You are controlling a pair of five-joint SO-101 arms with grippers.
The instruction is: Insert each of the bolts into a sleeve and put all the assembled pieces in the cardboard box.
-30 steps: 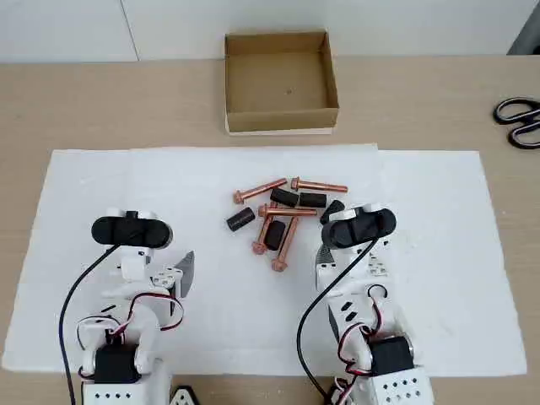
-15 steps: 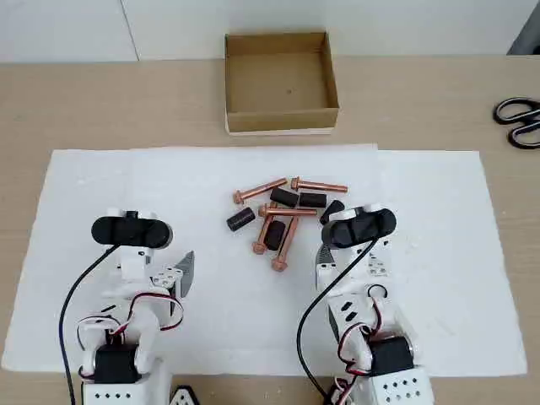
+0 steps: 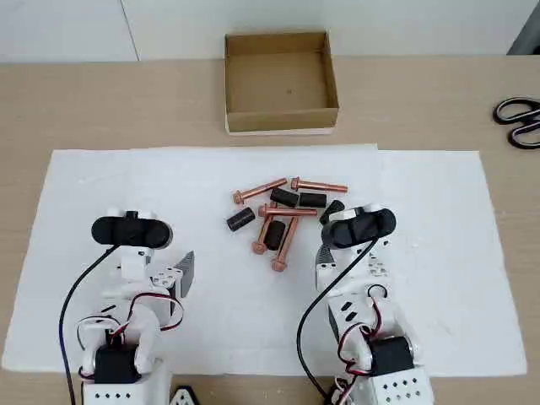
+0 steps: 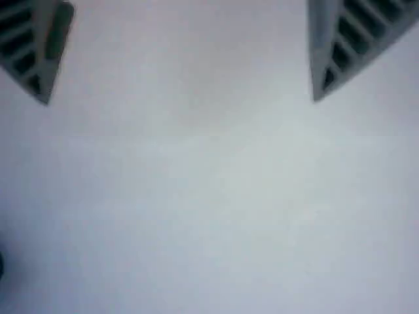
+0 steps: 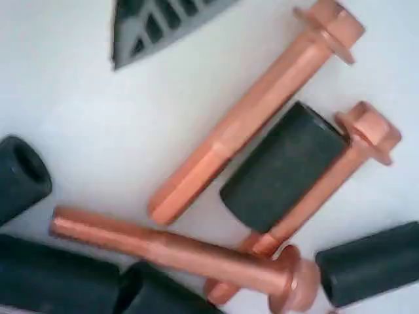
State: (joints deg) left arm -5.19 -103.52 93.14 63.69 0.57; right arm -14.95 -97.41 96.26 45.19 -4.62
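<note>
Several copper bolts and black sleeves lie loose in a heap on the white paper, none of them joined. The open cardboard box stands behind the paper. My right gripper hangs just in front of the heap, open and holding nothing. One of its fingers shows above a bolt, and one bolt lies across another bolt. My left gripper stands open over bare paper, well to the left of the heap.
The white paper sheet covers the middle of the wooden table. Black-handled scissors lie at the far right edge. Both arm bases sit at the front edge of the table.
</note>
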